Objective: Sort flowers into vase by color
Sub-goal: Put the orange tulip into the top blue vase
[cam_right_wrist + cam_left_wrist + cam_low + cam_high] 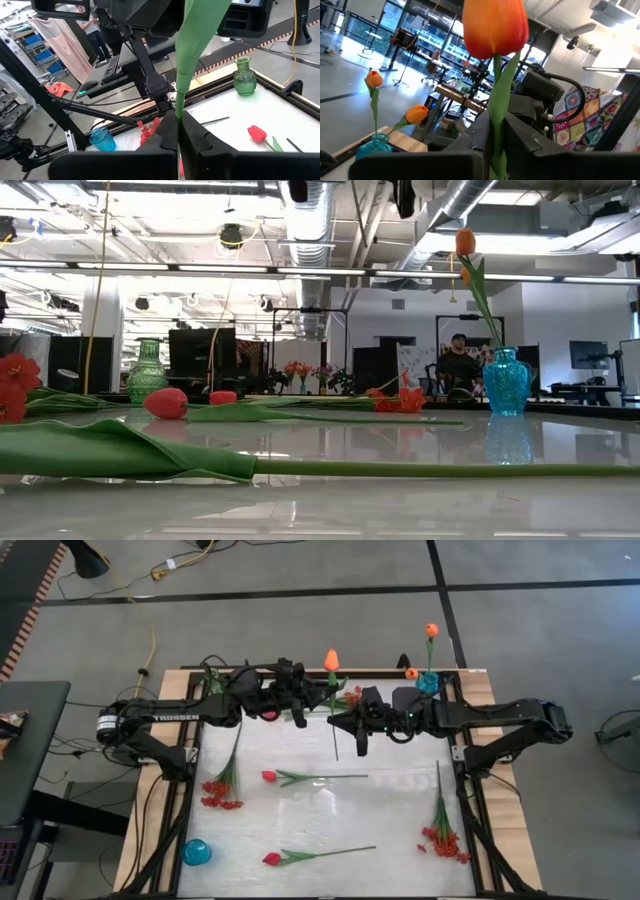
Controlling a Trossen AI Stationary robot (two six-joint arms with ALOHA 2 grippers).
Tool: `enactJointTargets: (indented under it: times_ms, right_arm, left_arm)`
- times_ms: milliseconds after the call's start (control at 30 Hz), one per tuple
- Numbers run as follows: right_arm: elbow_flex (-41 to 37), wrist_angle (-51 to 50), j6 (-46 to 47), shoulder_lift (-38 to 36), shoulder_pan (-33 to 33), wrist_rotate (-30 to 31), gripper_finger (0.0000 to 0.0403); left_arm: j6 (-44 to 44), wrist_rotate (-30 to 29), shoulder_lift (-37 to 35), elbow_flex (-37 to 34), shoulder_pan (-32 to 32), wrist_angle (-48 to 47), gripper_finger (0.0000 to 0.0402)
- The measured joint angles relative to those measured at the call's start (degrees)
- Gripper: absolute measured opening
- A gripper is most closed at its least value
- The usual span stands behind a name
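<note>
A: Where do we have the orange tulip (332, 660)?

B: Up over the counter's (400, 840) 12 o'clock edge. Our left tool (318, 693) and right tool (345, 722) both meet at its stem.

A: Are both clamped on it?

B: In the left wrist view the stem runs down between our left fingers (530, 145), which are nearly closed on it, bloom (495, 25) above them. In the right wrist view our right fingers (200, 145) pinch the green stem (192, 45) too, with almost no gap.

A: And the rest?

B: 2 orange tulips (431, 630) stand in the blue vase (428, 683) at the 1 o'clock corner. 3 pinkish-red tulips lie flat, 1 mid-counter (268, 776), 1 toward 6 o'clock (271, 859), 1 toward 12 o'clock. Red sprays lie at 9 o'clock (220, 795) and 4 o'clock (445, 840). A second blue vase (196, 852) sits at 7 o'clock, and a green vase (243, 77) shows in the right wrist view.
</note>
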Motion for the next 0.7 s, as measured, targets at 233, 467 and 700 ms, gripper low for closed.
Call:
enactJointTargets:
  times_ms: [233, 467, 700]
  right_arm:
    - [0.0, 0.0, -0.2, -1.1, -0.3, 0.6, 0.0026]
    - [0.0, -2.9, -1.3, -4.6, -1.9, 1.2, 0.0025]
    - [0.0, -8.8, -3.6, -8.8, -5.8, 2.8, 0.0026]
  left_arm:
    - [3.0, 1.5, -0.2, 0.0, 0.2, -0.7, 0.0099]
    - [3.6, 4.1, -2.0, 0.0, 2.2, -4.6, 0.0178]
    - [3.7, 7.1, -6.3, 0.0, 5.1, -9.8, 0.0232]
